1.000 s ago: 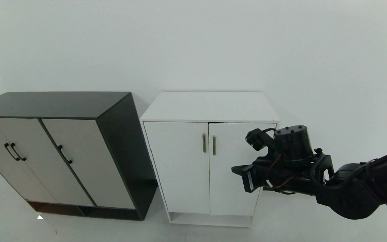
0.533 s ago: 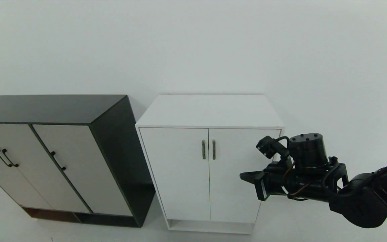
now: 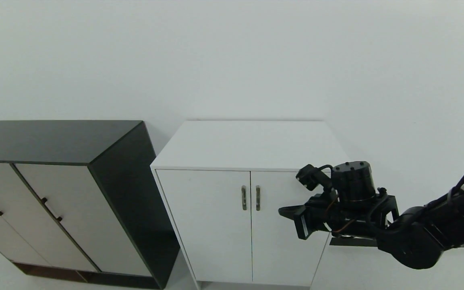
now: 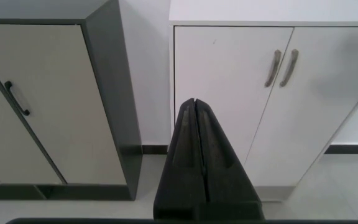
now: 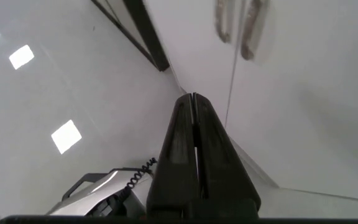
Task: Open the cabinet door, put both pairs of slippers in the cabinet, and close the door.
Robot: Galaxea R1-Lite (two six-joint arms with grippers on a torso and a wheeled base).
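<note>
1. One white cabinet (image 3: 248, 145) stands centre frame in the head view, against a plain pale wall (image 3: 232, 56). It is the task's cabinet, and it is closed.
2. It has two doors, a left door (image 3: 208, 225) and a right door (image 3: 274, 249). Both lie flush with a thin seam between them.
3. It has two handles (image 3: 243, 197), upright metal bars set one each side of the seam in the upper part of the doors. The left wrist view shows the same pair at upper right.
4. One dark cabinet (image 3: 123, 193) stands at the left of the frame, just beside the white one. At least two grey doors (image 3: 75, 225) show on it. The frame edge cuts off the rest, so that count is unsure.
5. The dark cabinet's rightmost door carries one black handle (image 3: 50, 209). An open slot runs along its base at lower left.
6. The right claw (image 3: 286, 211) sits at centre right of the head view, in front of the right door. It is to the right of the handles and apart from them, pointing toward frame left.
7. In the right wrist view the right claw is clenched, its two fingers (image 5: 182, 143) pressed flat together with nothing between them.
8. The left claw (image 4: 195, 107) is also clenched and empty. It sits at lower centre of its wrist view, facing the left door of the white cabinet.
</note>
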